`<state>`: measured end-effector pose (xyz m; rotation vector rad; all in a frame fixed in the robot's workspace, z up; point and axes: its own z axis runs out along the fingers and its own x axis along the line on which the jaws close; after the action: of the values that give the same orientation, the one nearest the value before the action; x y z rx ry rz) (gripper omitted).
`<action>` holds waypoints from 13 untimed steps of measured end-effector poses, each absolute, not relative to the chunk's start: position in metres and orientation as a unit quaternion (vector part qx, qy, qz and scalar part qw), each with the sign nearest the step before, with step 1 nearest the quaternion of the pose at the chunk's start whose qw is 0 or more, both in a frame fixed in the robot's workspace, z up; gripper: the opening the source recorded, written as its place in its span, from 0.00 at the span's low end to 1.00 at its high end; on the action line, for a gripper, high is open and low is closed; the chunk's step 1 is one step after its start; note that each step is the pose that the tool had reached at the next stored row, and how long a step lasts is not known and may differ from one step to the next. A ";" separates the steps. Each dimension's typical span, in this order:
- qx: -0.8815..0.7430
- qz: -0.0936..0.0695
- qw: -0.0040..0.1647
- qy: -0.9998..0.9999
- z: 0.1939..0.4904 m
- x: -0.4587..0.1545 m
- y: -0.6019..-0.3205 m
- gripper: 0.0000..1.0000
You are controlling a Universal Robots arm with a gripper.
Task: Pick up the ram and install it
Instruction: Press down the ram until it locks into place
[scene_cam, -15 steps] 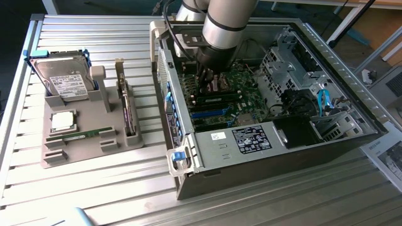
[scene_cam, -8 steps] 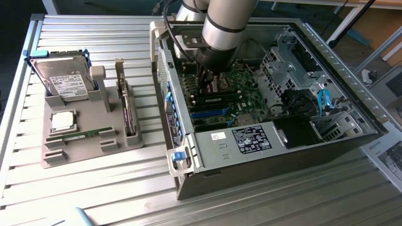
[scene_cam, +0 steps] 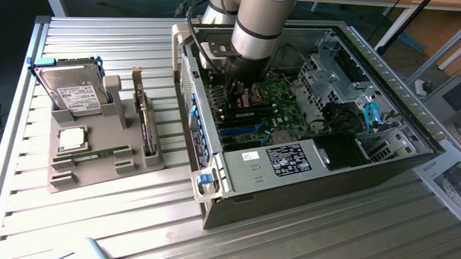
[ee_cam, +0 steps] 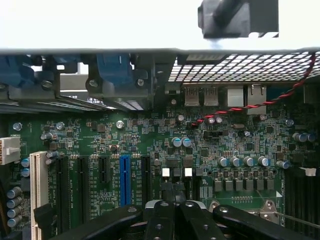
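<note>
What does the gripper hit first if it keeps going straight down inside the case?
Most likely the motherboard. The gripper, shut, points at the green board near the expansion slots in the wrist view. Depth is unclear, so the exact contact spot is uncertain.

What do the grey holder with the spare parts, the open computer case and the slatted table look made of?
Grey slotted holder: apparently matte moulded or printed plastic; dull, uniform, rounded edges. Open computer case: seemingly bare sheet metal; pale folded panels with a perforated wall, dark outer shell. Silver slatted table: likely brushed aluminium; ribbed strips with soft glare. Long green ram stick in the holder: circuit board, matte green.
</note>
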<state>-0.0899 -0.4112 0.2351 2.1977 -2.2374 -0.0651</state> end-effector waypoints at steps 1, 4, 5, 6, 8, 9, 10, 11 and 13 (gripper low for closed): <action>0.701 -0.021 0.002 -0.713 0.235 -0.090 -0.411 0.10; 0.701 -0.021 0.003 -0.713 0.235 -0.090 -0.411 0.10; 0.701 -0.021 0.002 -0.713 0.235 -0.090 -0.411 0.10; 0.701 -0.021 0.002 -0.713 0.234 -0.090 -0.411 0.10; 0.701 -0.021 0.002 -0.713 0.234 -0.090 -0.411 0.10; 0.701 -0.021 0.003 -0.713 0.233 -0.090 -0.411 0.10; 0.701 -0.020 0.003 -0.713 0.233 -0.090 -0.411 0.10; 0.701 -0.021 0.003 -0.713 0.232 -0.090 -0.411 0.10; 0.701 -0.021 0.002 -0.713 0.232 -0.090 -0.411 0.10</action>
<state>-0.0900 -0.4112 0.2317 2.1975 -2.2373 -0.0645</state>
